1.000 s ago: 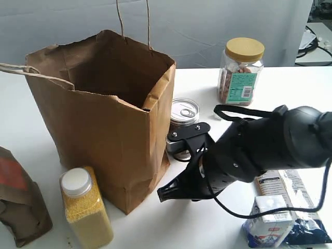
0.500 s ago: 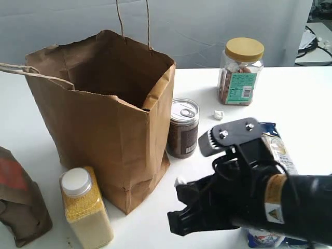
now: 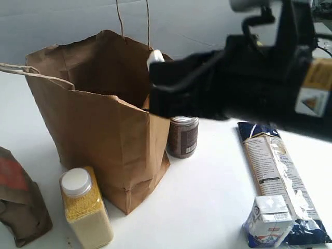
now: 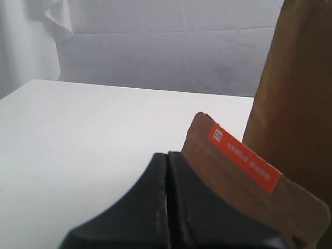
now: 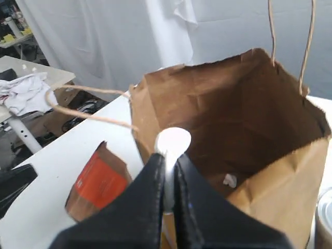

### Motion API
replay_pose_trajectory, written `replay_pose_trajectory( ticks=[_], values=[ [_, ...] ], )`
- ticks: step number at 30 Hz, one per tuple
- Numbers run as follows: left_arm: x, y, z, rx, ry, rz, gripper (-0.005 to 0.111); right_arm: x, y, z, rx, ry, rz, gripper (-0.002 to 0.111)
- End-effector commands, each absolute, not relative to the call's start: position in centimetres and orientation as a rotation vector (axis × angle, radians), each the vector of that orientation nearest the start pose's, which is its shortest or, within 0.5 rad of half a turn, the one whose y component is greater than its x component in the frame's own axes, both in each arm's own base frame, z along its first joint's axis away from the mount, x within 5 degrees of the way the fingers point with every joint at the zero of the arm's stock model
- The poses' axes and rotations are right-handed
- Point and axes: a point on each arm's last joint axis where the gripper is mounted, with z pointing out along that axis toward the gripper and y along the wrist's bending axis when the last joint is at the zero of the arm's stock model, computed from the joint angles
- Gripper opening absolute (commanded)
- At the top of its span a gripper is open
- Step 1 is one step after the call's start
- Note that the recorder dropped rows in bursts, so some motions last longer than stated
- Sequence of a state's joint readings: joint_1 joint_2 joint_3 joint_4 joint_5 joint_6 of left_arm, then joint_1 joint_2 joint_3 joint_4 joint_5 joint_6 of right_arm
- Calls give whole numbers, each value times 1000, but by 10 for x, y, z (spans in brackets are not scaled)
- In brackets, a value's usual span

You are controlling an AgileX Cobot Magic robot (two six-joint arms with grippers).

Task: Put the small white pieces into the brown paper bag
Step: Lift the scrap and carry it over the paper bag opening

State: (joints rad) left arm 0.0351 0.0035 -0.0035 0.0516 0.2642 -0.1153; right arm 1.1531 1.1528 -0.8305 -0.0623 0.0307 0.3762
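Right gripper (image 5: pixel 167 155) pinched tight on a small white piece (image 5: pixel 174 141), held only at the very fingertips and raised above the brown paper bag (image 3: pixel 104 129). A second white piece (image 5: pixel 229 180) lies on the bag floor, below and beyond the fingertips. Left gripper (image 4: pixel 166 202) has its jaws pressed together on nothing, held well above the table, with the dark brown pouch (image 4: pixel 244 181) just beside it. Risks, as judged: the held piece looks closer to the bag's rim than to the middle of the mouth, so letting go here could strike the paper edge and bounce out onto the table; the shallow tip grip could lose it early; the arm, passing close, could snag a twisted handle (image 5: pixel 272 31) or shove the light bag over. Writing: the pouch has an orange label with white characters, too small to read; a yellow warning sticker (image 3: pixel 314 88) with a triangle sits on the arm; the pasta packet (image 3: pixel 270 166) has a printed panel, illegible.
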Motion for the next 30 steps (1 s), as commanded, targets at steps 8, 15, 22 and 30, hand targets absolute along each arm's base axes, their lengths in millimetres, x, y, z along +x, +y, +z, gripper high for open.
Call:
replay_pose_trajectory(
  ticks=[8, 15, 22, 30],
  values=[
    [55, 3, 190, -102, 1741, -26, 0, 165, 320, 335, -914, 1898, 757, 0],
    [55, 3, 190, -102, 1741, -26, 0, 187, 344, 307, -981, 2062, 603, 17],
    [55, 3, 190, -102, 1741, -26, 0, 188, 346, 302, -976, 2078, 603, 44],
    [55, 3, 190, -102, 1741, -26, 0, 186, 343, 311, -976, 2045, 599, 43]
  ],
)
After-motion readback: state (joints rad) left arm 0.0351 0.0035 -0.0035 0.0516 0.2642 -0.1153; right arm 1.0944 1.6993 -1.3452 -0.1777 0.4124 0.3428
